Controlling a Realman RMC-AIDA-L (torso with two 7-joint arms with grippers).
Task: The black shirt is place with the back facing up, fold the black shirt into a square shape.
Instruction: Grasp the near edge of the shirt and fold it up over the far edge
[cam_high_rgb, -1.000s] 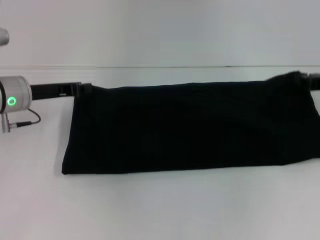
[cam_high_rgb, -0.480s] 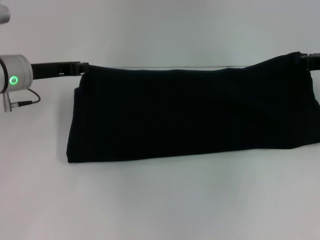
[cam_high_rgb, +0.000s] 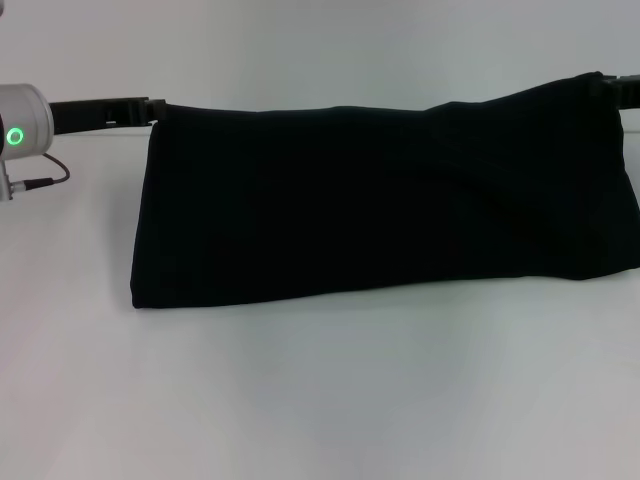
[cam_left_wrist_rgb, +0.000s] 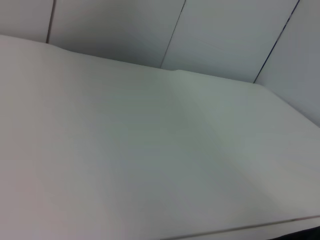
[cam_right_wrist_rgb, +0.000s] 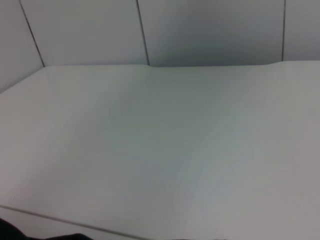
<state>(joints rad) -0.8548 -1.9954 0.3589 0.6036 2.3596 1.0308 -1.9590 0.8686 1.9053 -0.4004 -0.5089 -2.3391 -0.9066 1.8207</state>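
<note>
Head view: I have the black shirt (cam_high_rgb: 385, 205) raised off the tabletop (cam_high_rgb: 330, 400) by its far edge, stretched between the two arms. The left gripper (cam_high_rgb: 150, 108) meets the cloth at its upper left corner, toward the far left of the tabletop. The right gripper (cam_high_rgb: 612, 90) meets it at the upper right corner, at the far right edge of the view. Each appears closed on a corner, since the top edge hangs taut between them. The gripper tips themselves are visible, pinching the cloth at the corners.

The shirt hangs as a wide black band. Its near edge rests on the tabletop, running from left of centre to the right border. The right corner rides a little higher than the left, so the top edge slopes. No lettering shows on the side facing me.

Left and right wrist views: bare white tabletop and panelled wall only, with a sliver of black at the border of each.

Step in hand, as I read it: straightening the shirt, with the far edge lifted and pulled away to draw the cloth flat.

Next move, as I judge it: lower both grippers together at the far side, level the right one with the left, keep the cloth taut, then lay the held edge down on the far side of the tabletop before letting go.
</note>
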